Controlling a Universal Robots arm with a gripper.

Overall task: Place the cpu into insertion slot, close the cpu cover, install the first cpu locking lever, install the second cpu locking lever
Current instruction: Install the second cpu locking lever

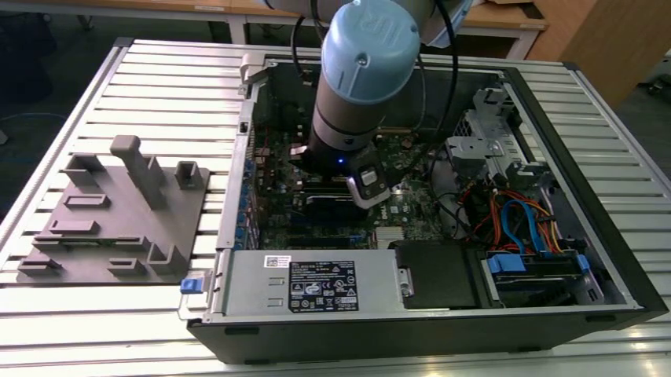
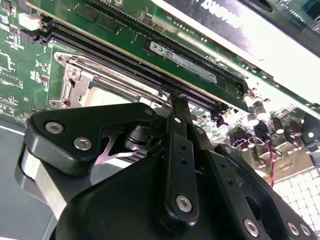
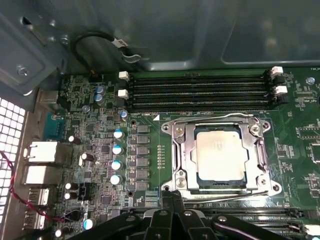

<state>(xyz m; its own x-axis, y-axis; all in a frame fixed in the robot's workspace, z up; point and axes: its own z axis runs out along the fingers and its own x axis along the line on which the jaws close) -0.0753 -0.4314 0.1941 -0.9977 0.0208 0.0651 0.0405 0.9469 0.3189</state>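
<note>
Silvery cpu [image 3: 220, 155] under cpu cover [image 3: 185, 150]

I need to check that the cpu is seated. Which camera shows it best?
The first wrist view: the cpu lies face-up in the insertion slot, fully visible. The second wrist view shows a corner above the tool. In the exterior view the arm hides it.

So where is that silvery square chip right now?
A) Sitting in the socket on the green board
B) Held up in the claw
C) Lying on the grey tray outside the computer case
A: in the first wrist view the chip lies flat inside the socket, with the metal cover framing it.
</note>
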